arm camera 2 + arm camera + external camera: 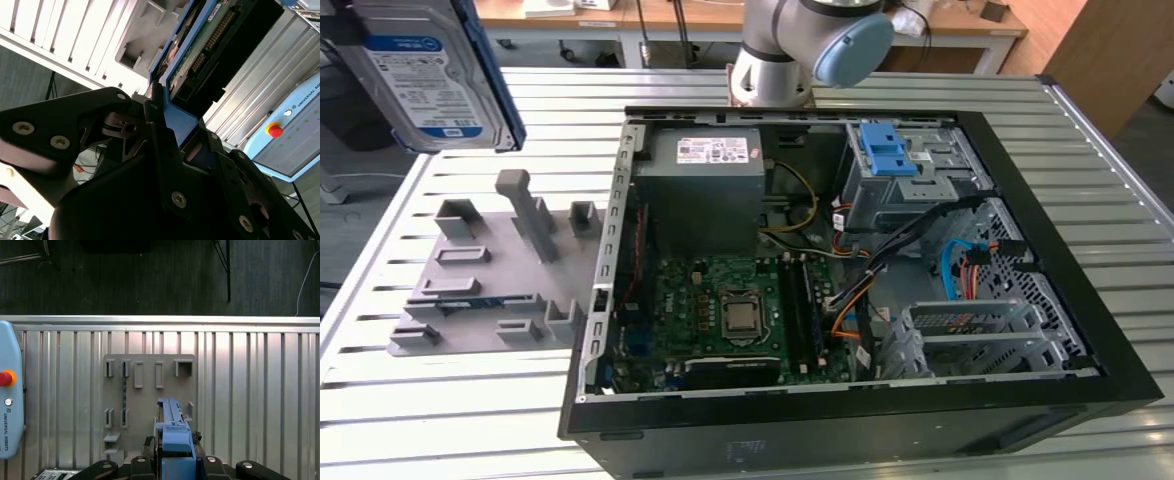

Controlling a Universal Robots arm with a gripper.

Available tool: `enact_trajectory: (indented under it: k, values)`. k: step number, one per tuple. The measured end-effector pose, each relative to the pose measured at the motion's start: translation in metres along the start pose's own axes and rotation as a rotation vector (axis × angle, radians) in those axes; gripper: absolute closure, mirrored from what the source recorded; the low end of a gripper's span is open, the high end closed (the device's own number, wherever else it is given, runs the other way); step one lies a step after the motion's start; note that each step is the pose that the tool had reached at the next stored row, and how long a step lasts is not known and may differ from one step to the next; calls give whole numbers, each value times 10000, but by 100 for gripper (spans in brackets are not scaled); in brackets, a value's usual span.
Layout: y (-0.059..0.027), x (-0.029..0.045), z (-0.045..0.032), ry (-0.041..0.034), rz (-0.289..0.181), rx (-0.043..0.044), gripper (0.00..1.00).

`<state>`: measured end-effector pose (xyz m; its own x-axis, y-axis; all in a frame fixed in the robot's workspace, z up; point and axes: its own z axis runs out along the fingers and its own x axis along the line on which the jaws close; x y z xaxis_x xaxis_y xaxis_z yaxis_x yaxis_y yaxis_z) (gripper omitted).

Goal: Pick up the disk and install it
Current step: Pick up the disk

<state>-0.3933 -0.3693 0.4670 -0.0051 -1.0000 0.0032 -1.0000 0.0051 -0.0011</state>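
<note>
The disk (434,75), silver with a blue-and-white label and a thin blue bracket, hangs high above the table at the exterior view's far left, over the grey fixture plate (470,300). In the first wrist view the disk (172,427) appears edge-on, clamped by my black gripper (172,462) above the fixture plate (150,402). In the second wrist view the disk (200,55) shows its green circuit board and connector, and my gripper (165,117) is around its blue bracket.
An open computer case (1067,250) lies on the slatted metal table (440,420), with a grey power-supply box (707,165), a motherboard (720,310) and a drive cage with blue latches (887,155). The arm's base (787,60) stands behind the case. A teach pendant (10,390) lies beside the fixture.
</note>
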Motion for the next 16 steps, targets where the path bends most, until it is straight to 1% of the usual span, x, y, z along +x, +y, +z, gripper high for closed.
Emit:
enact_trajectory:
  k: [10, 16]
  values:
    - [-63, 2, 2, 0, 1, 1, 64]
    - [-118, 3, 3, 0, 1, 1, 64]
